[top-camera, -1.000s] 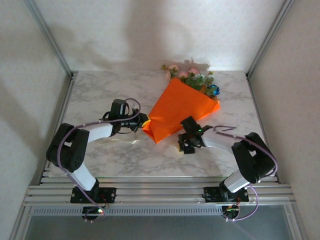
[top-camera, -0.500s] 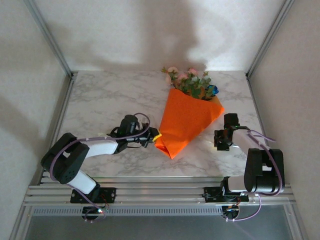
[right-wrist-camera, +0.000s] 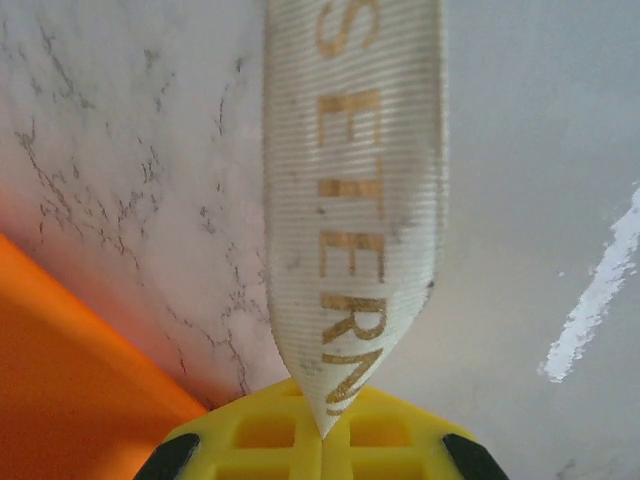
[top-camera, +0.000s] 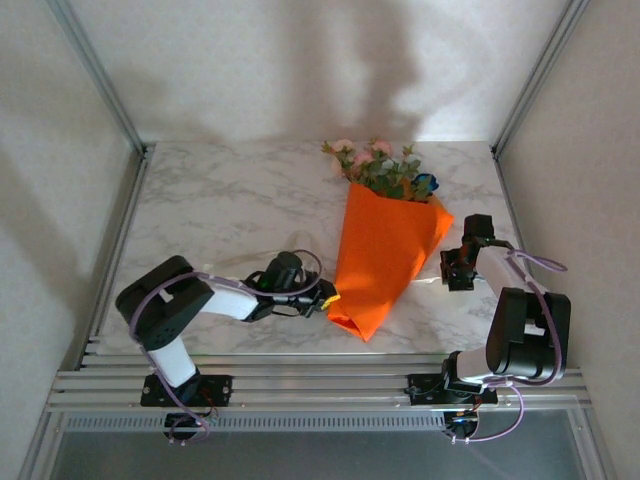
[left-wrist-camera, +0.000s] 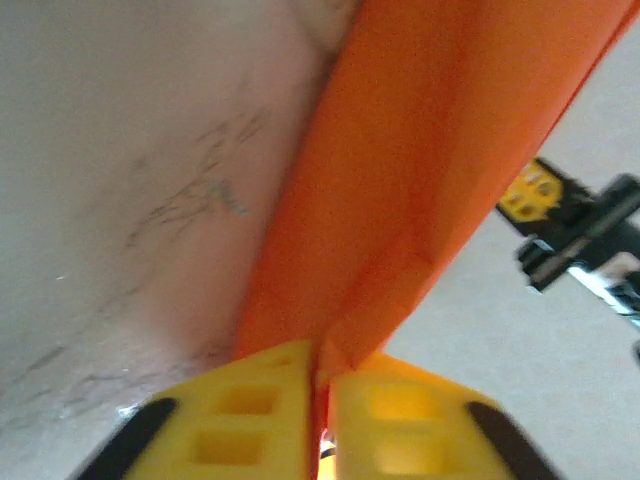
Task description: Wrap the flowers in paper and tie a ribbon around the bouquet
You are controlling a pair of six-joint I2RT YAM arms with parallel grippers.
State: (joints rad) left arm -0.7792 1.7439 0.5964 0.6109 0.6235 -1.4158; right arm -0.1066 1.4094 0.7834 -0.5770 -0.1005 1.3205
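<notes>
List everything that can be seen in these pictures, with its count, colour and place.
flowers: one small bunch; pink, white and blue with green leaves; sticking out of the cone's wide far end.
paper: one sheet; bright orange; rolled into a cone around the flowers, middle of the table.
ribbon: one strip; cream with gold letters; right of the cone.
table: one; white-grey marble; under everything.
metal rails: several; silver; along the near edge.
left arm: one; white and black; near left; left jaws yellow, opening around the paper's left edge near the cone's tip.
right arm: one; white and black; right; right jaws yellow, closed on the ribbon.
</notes>
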